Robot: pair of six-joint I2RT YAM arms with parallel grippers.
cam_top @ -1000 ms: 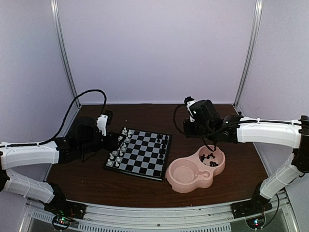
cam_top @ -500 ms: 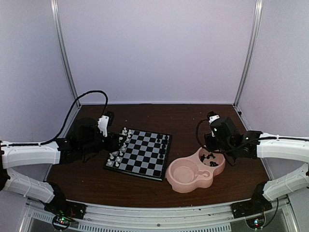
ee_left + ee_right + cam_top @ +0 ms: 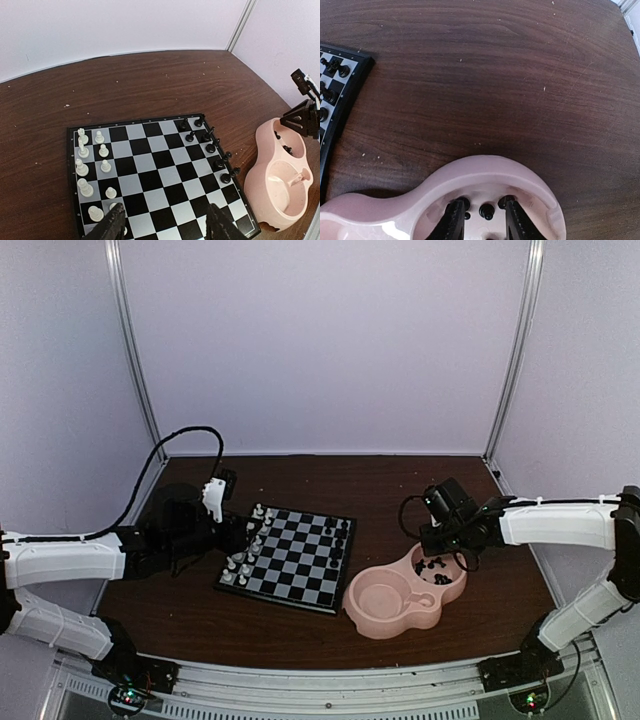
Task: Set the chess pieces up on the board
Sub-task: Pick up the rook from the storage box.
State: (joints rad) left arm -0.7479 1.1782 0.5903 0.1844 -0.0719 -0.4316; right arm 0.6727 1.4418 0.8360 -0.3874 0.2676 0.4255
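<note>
For pickup, the right gripper (image 3: 484, 202) is set, fingers apart, above a black piece (image 3: 486, 212) in the dish (image 3: 485, 167); the left gripper (image 3: 165, 212) is held spread over the board (image 3: 150, 165).

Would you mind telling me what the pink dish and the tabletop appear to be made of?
The pink dish looks like moulded plastic: smooth, rounded rim with soft sheen. The tabletop looks like dark wood or wood-look laminate, matte, with grain streaks.

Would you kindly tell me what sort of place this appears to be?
Probably a lab robot cell: plain lilac walls and metal posts enclose a brown table, where a board and pink dish are staged between the left arm and right arm.
</note>
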